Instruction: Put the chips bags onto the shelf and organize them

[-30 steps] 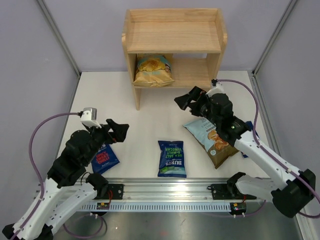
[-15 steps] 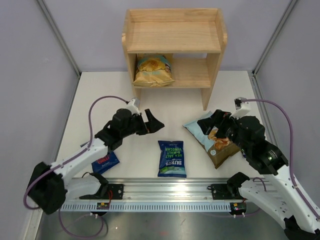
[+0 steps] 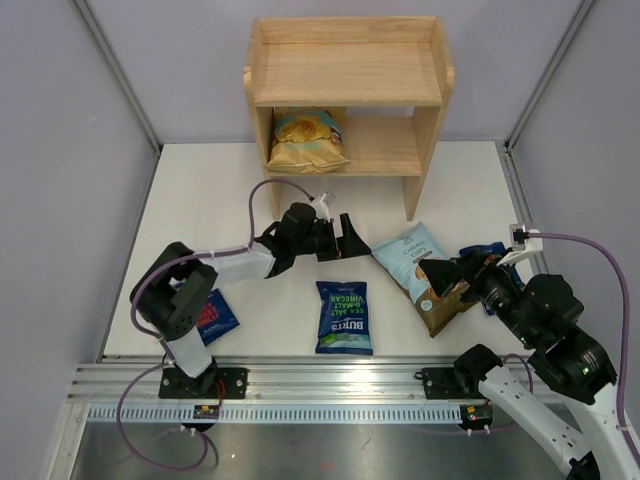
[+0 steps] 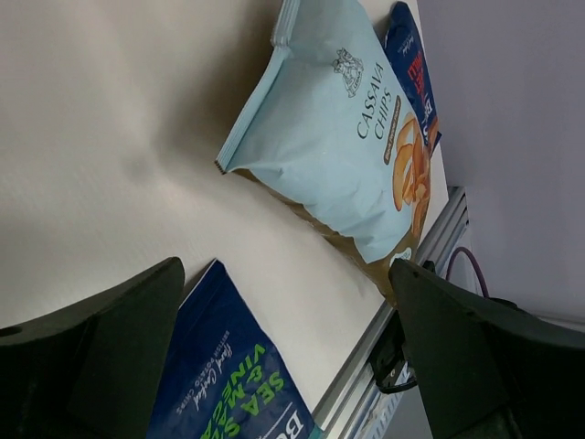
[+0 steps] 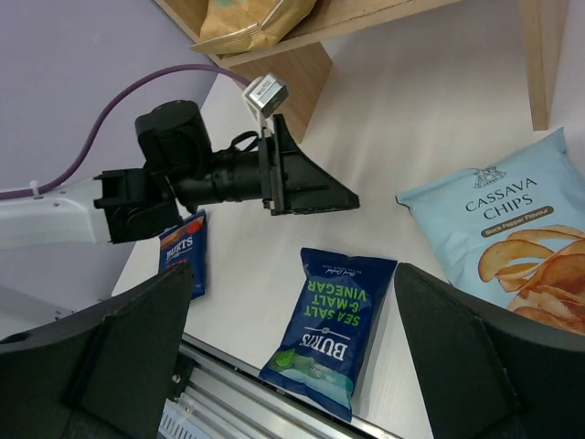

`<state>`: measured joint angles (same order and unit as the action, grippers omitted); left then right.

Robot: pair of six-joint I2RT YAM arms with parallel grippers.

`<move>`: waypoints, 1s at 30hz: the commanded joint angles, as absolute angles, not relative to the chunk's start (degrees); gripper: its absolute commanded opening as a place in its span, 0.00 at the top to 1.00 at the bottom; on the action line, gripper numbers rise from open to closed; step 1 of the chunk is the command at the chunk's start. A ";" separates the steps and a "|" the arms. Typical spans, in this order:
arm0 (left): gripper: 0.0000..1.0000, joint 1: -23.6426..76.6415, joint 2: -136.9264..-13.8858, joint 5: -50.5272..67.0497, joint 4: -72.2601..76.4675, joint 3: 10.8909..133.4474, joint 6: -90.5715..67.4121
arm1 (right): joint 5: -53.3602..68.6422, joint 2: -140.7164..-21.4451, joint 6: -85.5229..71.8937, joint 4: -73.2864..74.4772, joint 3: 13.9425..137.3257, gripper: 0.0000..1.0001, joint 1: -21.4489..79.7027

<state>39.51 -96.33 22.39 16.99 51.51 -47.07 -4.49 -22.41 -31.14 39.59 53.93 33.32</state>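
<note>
The wooden shelf stands at the back, with a yellow chips bag on its lower tier. A light-blue Cassava Chips bag lies flat right of centre. A green-lettered Burts bag lies in the middle. One red-lettered Burts bag lies at the left, and another peeks out beyond the cassava bag. My left gripper reaches low across the centre, open and holding nothing, just left of the cassava bag. My right gripper hangs open above the cassava bag's right part.
An aluminium rail runs along the near table edge. Grey walls close in the left, right and back sides. The shelf's right leg stands just behind the cassava bag. The shelf's top tier is bare.
My left arm has swung from the left side and stretched out to the table's centre. My right arm has drawn back from the shelf toward the near right. Both grippers stayed open.
</note>
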 commanded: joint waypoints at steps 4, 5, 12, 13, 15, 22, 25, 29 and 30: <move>0.01 40.08 -103.18 24.97 23.55 57.39 -47.02 | -0.36 -22.06 -30.59 40.25 53.61 0.01 33.13; 0.01 40.17 -103.97 24.61 23.55 57.57 -47.02 | -0.18 -22.15 -30.50 40.25 53.70 0.01 33.22; 0.01 40.17 -108.80 23.47 27.94 58.36 -48.07 | 2.28 -22.41 -30.23 39.46 54.23 0.01 33.13; 0.01 40.17 -109.24 23.73 30.47 58.10 -49.03 | 2.29 -22.41 -30.32 39.46 54.32 0.01 33.13; 0.01 40.17 -110.82 24.26 32.69 58.09 -50.79 | 2.55 -22.50 -30.59 39.46 54.32 0.00 33.13; 0.01 40.17 -115.92 24.52 35.95 60.73 -53.26 | 3.87 -23.03 -31.03 38.94 54.67 0.01 33.13; 0.03 40.17 -118.91 26.80 39.89 61.70 -55.98 | 3.43 -22.94 -30.85 38.85 54.06 0.01 33.05; 0.05 40.34 -121.81 28.56 43.94 62.14 -58.71 | 3.51 -23.03 -30.94 39.20 54.23 0.01 33.05; 0.06 40.43 -122.25 28.83 44.99 62.49 -59.49 | 3.78 -23.11 -31.11 39.20 54.32 0.01 33.22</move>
<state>39.99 -120.42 26.35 37.85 60.45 -56.82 2.70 -22.37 -31.24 40.34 53.67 33.32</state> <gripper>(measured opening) 0.949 0.993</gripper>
